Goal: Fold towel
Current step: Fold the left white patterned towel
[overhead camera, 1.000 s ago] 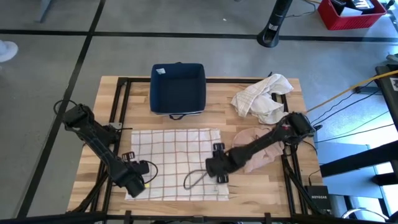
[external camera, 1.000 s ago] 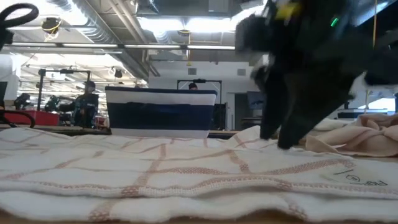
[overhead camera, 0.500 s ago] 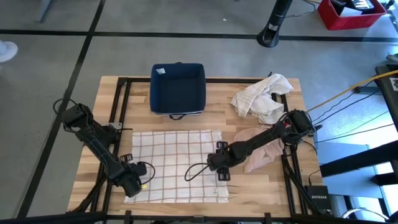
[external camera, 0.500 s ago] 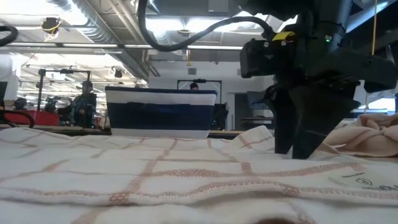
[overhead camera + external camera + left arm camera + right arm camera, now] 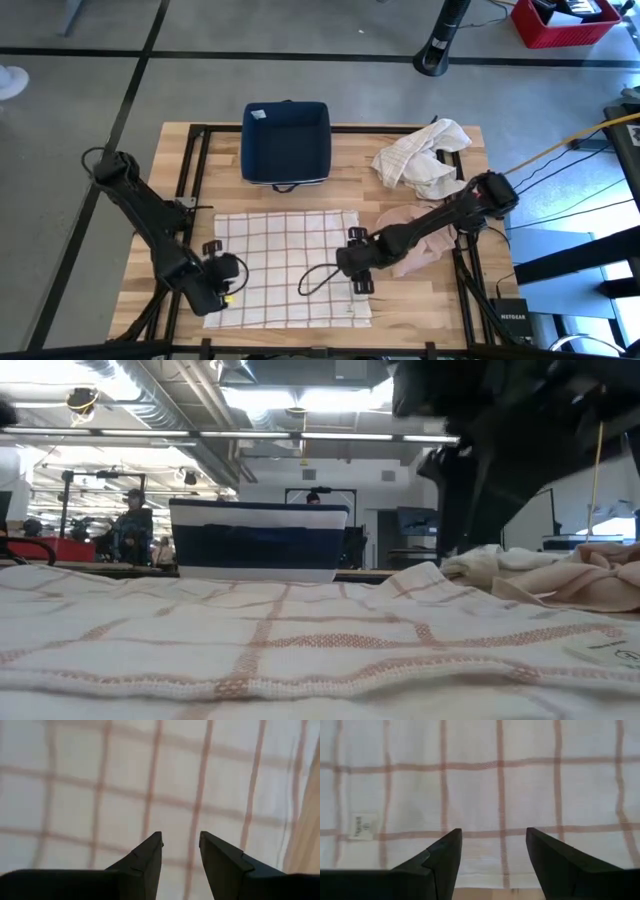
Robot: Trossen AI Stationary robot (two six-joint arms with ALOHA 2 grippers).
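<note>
Wooden table (image 5: 400,305) carries the checked towel (image 5: 285,265), flat beneath both parted, empty pincers, left (image 5: 181,847) and right (image 5: 494,842).

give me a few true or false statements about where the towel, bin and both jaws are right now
1. The checked towel lies spread flat on the table. True.
2. The blue bin sits on top of the checked towel. False: it stands apart, beyond the towel's far edge.
3. The right gripper has its jaws open above the towel, holding nothing. True.
4. The left gripper has lifted a towel corner off the table. False: its jaws stand apart over the flat towel, gripping nothing.
5. A crumpled white cloth lies inside the bin. False: it lies on the table to the bin's right in the high view.
</note>
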